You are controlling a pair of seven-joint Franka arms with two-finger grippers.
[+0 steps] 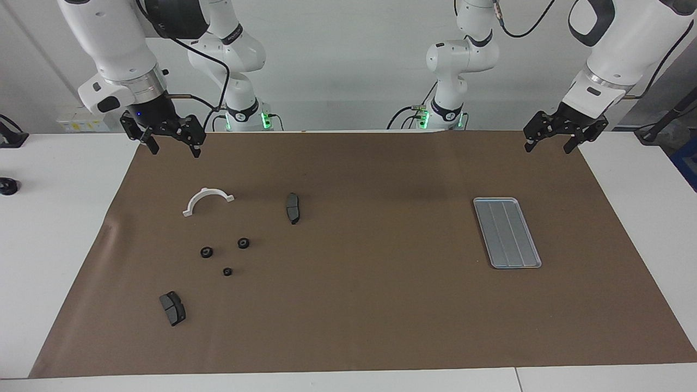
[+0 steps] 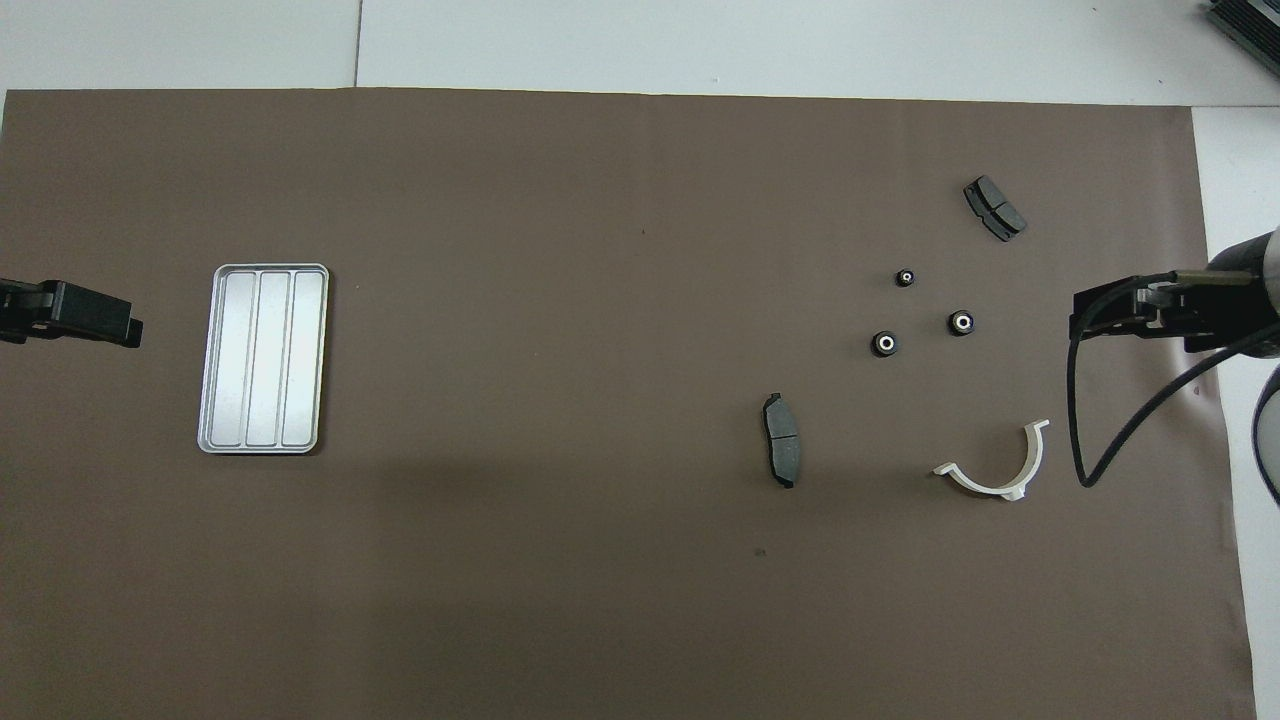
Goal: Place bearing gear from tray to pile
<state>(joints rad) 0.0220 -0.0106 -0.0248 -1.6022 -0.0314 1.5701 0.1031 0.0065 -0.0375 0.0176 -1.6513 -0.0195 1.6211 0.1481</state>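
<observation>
The silver tray (image 1: pixel 506 232) (image 2: pixel 262 357) lies toward the left arm's end, and its ridged floor shows bare. Three small black bearing gears (image 1: pixel 243 243) (image 2: pixel 960 322) sit in the pile toward the right arm's end, between a white semicircular bracket (image 1: pixel 207 191) (image 2: pixel 985 487) and two dark brake pads (image 1: pixel 292 207) (image 2: pixel 781 439). My right gripper (image 1: pixel 174 149) (image 2: pixel 1085 325) hangs open and holds nothing, over the mat's end by the bracket. Open and holding nothing too, my left gripper (image 1: pixel 549 146) (image 2: pixel 132 333) waits over the mat at its own end.
A brown paper mat (image 1: pixel 359 305) (image 2: pixel 560 600) covers the white table. The second brake pad (image 1: pixel 172 307) (image 2: pixel 994 207) lies farthest from the robots in the pile. A small black object (image 1: pixel 7 186) rests on the white table outside the mat, at the right arm's end.
</observation>
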